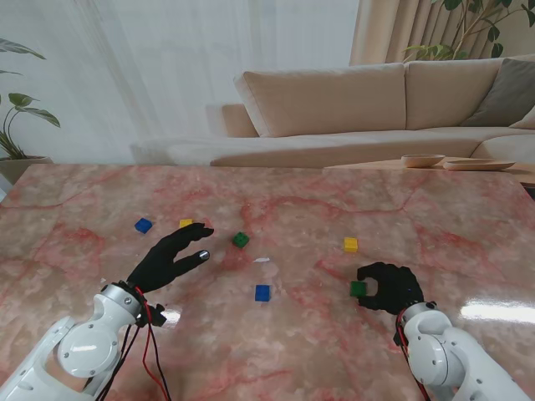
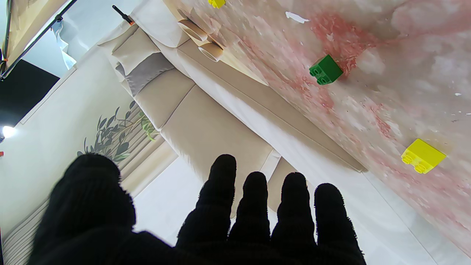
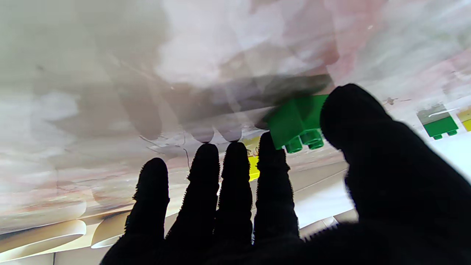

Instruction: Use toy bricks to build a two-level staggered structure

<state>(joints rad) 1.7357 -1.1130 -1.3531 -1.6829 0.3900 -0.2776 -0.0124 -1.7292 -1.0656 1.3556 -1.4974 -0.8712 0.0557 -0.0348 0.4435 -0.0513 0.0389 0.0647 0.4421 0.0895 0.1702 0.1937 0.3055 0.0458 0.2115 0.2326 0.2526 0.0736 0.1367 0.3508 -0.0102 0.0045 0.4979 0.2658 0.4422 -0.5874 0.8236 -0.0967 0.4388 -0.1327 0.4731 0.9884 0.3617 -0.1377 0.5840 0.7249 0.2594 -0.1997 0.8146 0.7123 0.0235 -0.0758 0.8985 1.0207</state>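
Note:
Small toy bricks lie scattered on the pink marble table [image 1: 84,200]. My right hand [image 1: 389,286] [image 3: 276,206] is curled at the near right, thumb and index finger pinching a green brick [image 1: 359,289] [image 3: 296,123] that sits at table level, studs up. My left hand [image 1: 171,255] [image 2: 220,221] hovers open, fingers spread and holding nothing. Just beyond its fingertips lie a yellow brick [image 1: 185,223] [image 2: 423,155] and a second green brick [image 1: 241,240] [image 2: 325,70]. A blue brick [image 1: 144,225] lies to the left of them, another blue brick [image 1: 262,292] between my hands, and another yellow brick [image 1: 350,244] beyond my right hand.
A beige sofa [image 1: 351,100] stands behind the table's far edge. Two shallow wooden dishes [image 1: 456,161] rest on a side surface at the far right. A small white scrap [image 1: 262,260] lies near the table's middle.

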